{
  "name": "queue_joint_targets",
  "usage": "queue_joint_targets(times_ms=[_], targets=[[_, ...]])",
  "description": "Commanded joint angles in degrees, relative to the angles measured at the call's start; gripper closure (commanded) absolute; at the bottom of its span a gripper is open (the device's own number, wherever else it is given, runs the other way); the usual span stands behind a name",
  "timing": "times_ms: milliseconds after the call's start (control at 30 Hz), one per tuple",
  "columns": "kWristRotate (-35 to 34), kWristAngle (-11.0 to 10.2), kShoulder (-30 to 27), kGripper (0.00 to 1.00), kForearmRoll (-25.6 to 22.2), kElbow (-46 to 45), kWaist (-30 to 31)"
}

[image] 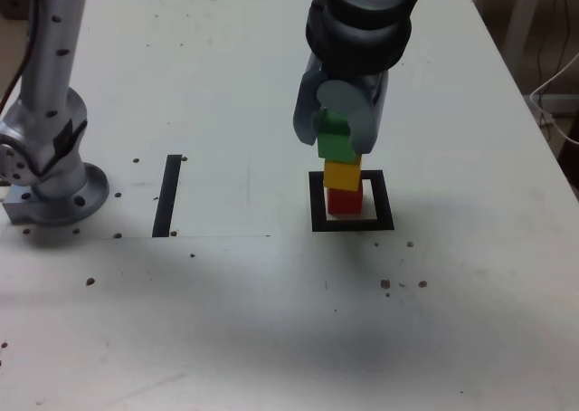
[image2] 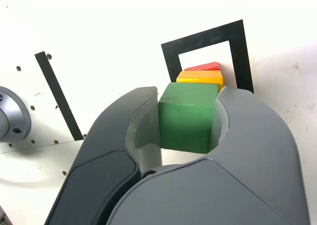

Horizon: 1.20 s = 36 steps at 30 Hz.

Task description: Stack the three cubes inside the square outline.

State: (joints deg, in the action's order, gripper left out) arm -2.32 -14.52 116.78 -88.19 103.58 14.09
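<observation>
Had the green cube (image: 336, 148) clenched between the fingers of the gripper (image: 339, 141), above the yellow cube (image: 342, 176). Saw the yellow cube atop the red cube (image: 345, 202), with the red one inside the square outline (image: 353, 225), toward its near side. Could not tell contact from a slight gap between green and yellow. Found the black strip (image: 167, 195) flat on the table (image: 235, 311), left of the outline in the exterior view.

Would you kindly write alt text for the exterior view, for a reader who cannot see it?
A robot gripper grips a green cube at the top of a column, above a yellow cube and a red cube. The red cube sits inside a black square outline on a white table.
</observation>
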Motion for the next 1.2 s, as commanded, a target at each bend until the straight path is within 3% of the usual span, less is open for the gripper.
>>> queue_joint_targets(times_ms=[0,167,400,667,1167], targets=[[-0.12,-0.27,0.22,0.58,-0.29,0.27,-0.10],[-0.09,-0.51,0.21,0.42,-0.31,0.33,-0.16],[0.04,-0.88,0.09,0.30,-0.26,0.29,-0.19],[0.04,-1.87,-0.30,0.04,-0.62,0.04,-0.19],[-0.03,-2.62,-0.91,0.01,-0.29,-0.89,-0.22]])
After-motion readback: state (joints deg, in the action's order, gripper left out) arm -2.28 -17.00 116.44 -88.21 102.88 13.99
